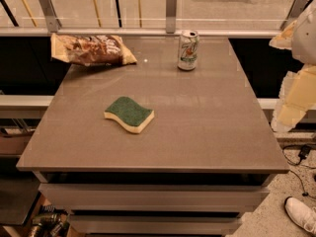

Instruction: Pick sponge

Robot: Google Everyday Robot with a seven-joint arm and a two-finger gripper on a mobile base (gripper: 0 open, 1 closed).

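Note:
The sponge [129, 114] lies flat on the grey table [207, 132], left of the middle. Its dark green scouring top faces up over a pale yellow foam body with wavy edges. My arm hangs at the right edge of the view, beyond the table's right side. The gripper [286, 113] is at its lower end, well above the table top and far to the right of the sponge. Nothing is in it that I can see.
A crinkled brown snack bag [91, 49] lies at the table's back left corner. A white and green soda can [188, 50] stands upright at the back middle. A glass railing [171, 9] runs behind the table. A white shoe [301, 214] and cables are on the floor at the right.

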